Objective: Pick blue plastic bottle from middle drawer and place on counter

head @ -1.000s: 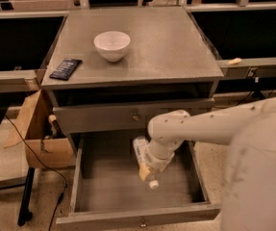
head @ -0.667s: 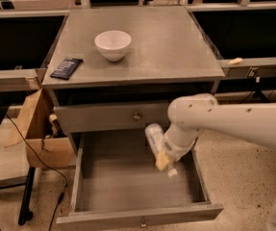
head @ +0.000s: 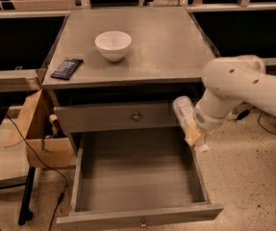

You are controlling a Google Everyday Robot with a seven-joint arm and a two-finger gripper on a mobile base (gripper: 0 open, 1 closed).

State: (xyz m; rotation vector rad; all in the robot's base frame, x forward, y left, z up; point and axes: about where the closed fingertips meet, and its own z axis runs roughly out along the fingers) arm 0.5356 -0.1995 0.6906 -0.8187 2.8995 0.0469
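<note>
My claw [head: 195, 132] is clenched on the bottle [head: 182, 112], as best I can judge. The bottle hangs tilted in the air at the arm's end, over the right wall of the open drawer [head: 137, 177]. It is level with the shut drawer front [head: 108, 118] above and below the desk [head: 166, 42] top.

The lift looks done and the carry up to the desk remains. The main risk I see is the desk's overhanging edge. The bottle sits under and close to its right front corner, so a straight rise could knock it against the lip and twist it out of the grip.

The hold also seems to sit toward one end, so a quick swing could let the bottle slip. If I set it down tilted, it may roll off. I'd also keep well away from the bowl [head: 113, 44].
</note>
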